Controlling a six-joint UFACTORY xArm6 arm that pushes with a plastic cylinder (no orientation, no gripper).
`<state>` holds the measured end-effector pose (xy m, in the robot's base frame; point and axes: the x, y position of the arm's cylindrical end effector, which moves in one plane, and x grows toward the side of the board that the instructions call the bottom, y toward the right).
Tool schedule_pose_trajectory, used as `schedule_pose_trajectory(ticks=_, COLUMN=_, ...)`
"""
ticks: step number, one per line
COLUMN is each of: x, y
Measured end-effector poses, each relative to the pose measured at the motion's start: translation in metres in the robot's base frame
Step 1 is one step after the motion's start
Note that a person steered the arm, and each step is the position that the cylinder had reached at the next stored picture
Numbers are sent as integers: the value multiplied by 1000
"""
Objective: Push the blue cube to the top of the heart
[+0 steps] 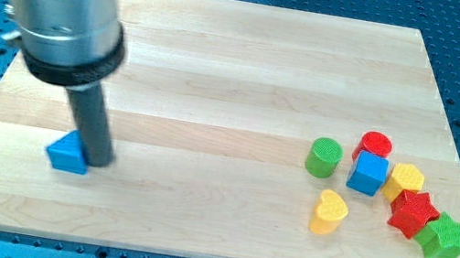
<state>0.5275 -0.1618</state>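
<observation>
The blue cube (368,174) sits at the view's right, in a cluster of blocks. The yellow heart (328,210) lies just below and to the left of it, a small gap apart. My tip (98,162) is far off at the view's left, touching the right side of a blue triangular block (67,153). The rod rises from there to the arm's big grey body at the view's top left.
Around the blue cube stand a green cylinder (324,157) on its left, a red cylinder (376,145) above it, and a yellow hexagon-like block (405,181) on its right. A red star (412,213) and a green star (442,237) lie lower right.
</observation>
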Motion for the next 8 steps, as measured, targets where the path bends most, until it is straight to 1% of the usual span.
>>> schedule_pose_trajectory(ticks=1, x=28, y=-58)
schedule_pose_trajectory(ticks=2, x=45, y=5)
schedule_pose_trajectory(ticks=3, x=57, y=131)
schedule_pose_trajectory(ticks=4, x=87, y=225)
schedule_pose_trajectory(ticks=5, x=91, y=294)
schedule_pose_trajectory(ticks=6, x=90, y=427)
schedule_pose_trajectory(ticks=7, x=61, y=503)
schedule_pose_trajectory(ticks=8, x=-20, y=469)
